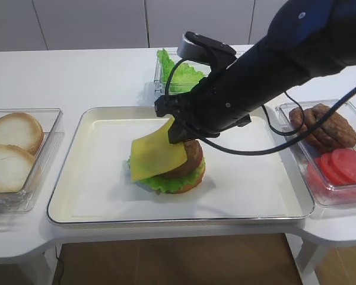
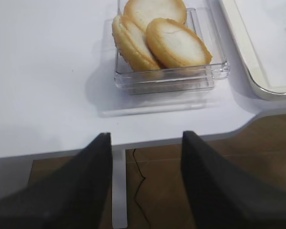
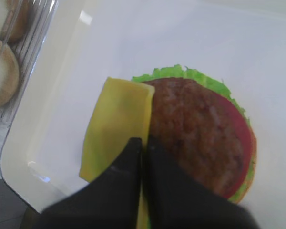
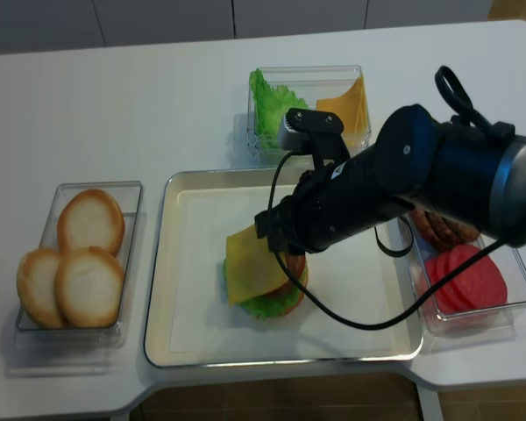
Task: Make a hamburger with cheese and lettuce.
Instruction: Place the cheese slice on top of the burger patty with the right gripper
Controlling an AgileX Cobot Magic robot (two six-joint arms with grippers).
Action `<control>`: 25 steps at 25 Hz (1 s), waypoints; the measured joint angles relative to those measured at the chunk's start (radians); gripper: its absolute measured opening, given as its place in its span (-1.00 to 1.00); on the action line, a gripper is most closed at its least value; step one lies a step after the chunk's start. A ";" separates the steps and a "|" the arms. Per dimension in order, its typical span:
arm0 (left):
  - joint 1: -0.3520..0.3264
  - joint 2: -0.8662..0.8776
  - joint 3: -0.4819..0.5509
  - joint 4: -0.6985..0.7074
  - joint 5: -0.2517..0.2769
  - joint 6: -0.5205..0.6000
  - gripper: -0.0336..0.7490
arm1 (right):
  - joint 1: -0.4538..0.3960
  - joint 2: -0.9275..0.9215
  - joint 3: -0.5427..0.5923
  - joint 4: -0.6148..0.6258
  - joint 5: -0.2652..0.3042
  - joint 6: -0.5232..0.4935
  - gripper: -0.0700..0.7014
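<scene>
One white tabletop [image 4: 158,88] carries one metal tray [image 4: 171,289] and three clear boxes. One hamburger [image 1: 184,172] sits mid-tray, its lettuce [image 1: 160,183] under the patty. Three buns [image 4: 70,272] fill the left box [image 4: 133,195]. The right tool [image 3: 144,143] pinches one cheese [image 1: 154,155] slice, tilted against the hamburger. The left tool [image 2: 145,157] stands wide, holding nothing.

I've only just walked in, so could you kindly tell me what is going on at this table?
The robot is building a hamburger on the tray. Its right end effector is shut on a slice of cheese, holding it tilted against the patty, which sits on lettuce and a bun. The cheese is not yet laid flat. The left end effector is open and off to the side by the box of buns.
</scene>
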State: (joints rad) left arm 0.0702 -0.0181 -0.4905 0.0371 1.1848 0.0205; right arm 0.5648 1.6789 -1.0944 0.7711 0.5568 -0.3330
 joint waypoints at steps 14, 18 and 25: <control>0.000 0.000 0.000 0.000 0.000 0.000 -0.01 | 0.000 -0.017 0.000 -0.277 0.024 0.225 -0.73; 0.000 0.000 0.000 0.000 0.000 0.000 -0.01 | 0.000 -0.017 0.000 -0.263 0.024 0.227 -0.73; 0.000 0.000 0.000 0.000 0.000 0.000 -0.01 | 0.000 -0.017 0.000 -0.203 0.001 0.227 -0.73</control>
State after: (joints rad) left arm 0.0702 -0.0181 -0.4905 0.0371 1.1848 0.0205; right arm 0.5648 1.6620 -1.0944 0.5684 0.5582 -0.1063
